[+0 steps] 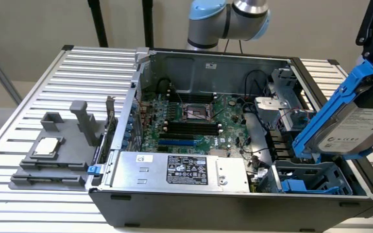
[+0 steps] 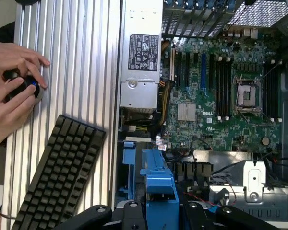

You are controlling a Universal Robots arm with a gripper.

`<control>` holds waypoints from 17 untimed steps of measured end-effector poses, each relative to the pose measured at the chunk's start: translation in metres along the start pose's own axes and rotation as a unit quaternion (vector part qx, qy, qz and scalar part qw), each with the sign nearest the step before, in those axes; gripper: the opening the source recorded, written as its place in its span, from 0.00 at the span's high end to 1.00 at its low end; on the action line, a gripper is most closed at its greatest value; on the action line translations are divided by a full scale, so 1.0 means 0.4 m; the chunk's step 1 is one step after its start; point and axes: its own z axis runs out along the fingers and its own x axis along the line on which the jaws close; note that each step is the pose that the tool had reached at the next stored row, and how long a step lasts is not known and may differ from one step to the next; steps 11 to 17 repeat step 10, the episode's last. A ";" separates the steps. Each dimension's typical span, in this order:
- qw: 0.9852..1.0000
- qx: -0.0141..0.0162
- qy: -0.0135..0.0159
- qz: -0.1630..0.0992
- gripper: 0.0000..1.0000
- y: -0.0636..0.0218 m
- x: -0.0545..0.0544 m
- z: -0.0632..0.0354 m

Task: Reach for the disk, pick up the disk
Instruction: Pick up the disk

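a: start at our gripper (image 2: 161, 211). in the wrist view its dark fingers sit on either side of a blue plastic rail, pressed against it, so we read it as clamped on the disk.

b: agreed. in the exterior view the disk (image 1: 355, 128) hangs tilted at that view's right, lifted above the blue drive bay (image 1: 310, 180) in the near corner of the open computer case (image 1: 238, 206). its white label faces outward and the blue rails frame its edges.

a: so we'd judge the reach done and the pick-up well under way. to do this step well, we think the grip should stay square on the rails, and the lift should run straight up until the lower edge is clear of the bay and the nearby cables.

b: and no twisting, since the disk is already leaning and could catch the case wall.

a: now counts. one disk, one case, one motherboard (image 2: 221, 96).

b: one silver power supply (image 1: 180, 171) with a black label. one grey fixture (image 1: 57, 155) on the slatted table (image 1: 37, 97), with one small square chip (image 1: 47, 146) on it.

a: in the wrist view, one black keyboard (image 2: 57, 172) beside the case, and two hands (image 2: 12, 84) of a person around a small dark object. we can't tell what it is.
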 end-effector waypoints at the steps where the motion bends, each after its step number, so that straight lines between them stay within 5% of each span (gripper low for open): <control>1: 1.000 0.000 0.000 0.000 0.67 0.000 0.006 0.001; 17: 1.000 0.000 0.000 -0.001 0.67 0.000 0.013 0.003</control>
